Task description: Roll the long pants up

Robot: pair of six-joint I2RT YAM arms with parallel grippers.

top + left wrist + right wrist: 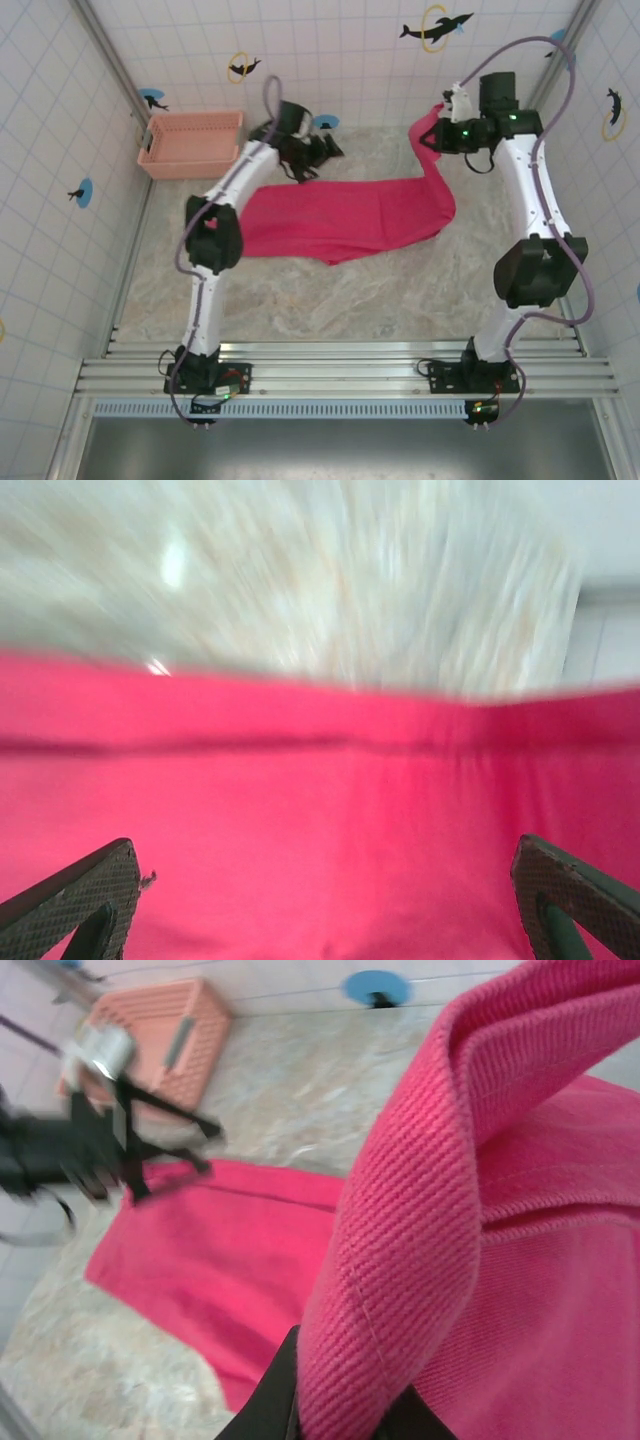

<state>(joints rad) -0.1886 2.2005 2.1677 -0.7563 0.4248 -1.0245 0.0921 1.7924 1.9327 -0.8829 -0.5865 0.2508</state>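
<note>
a salmon-pink slotted basket [185,165] sits upper left on the marbled table [300,300]; dolphin stickers [437,27] dot the tiled walls [340,60].

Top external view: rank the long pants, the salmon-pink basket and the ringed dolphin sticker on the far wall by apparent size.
1. long pants
2. salmon-pink basket
3. ringed dolphin sticker
No close calls.

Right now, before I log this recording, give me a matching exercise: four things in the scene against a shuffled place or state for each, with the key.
Things:
1. bright magenta-pink cloth pants
2. pale salmon-pink slotted plastic basket
3. left arm's fingers
4. right arm's fingers

Places or states:
A. shut on a lifted end of the pants
B. spread wide just above the pants
C. at the far left corner of the table
D. mostly flat on the table, one end raised

Pairs: 1-D, 2-C, 3-B, 4-A
</note>
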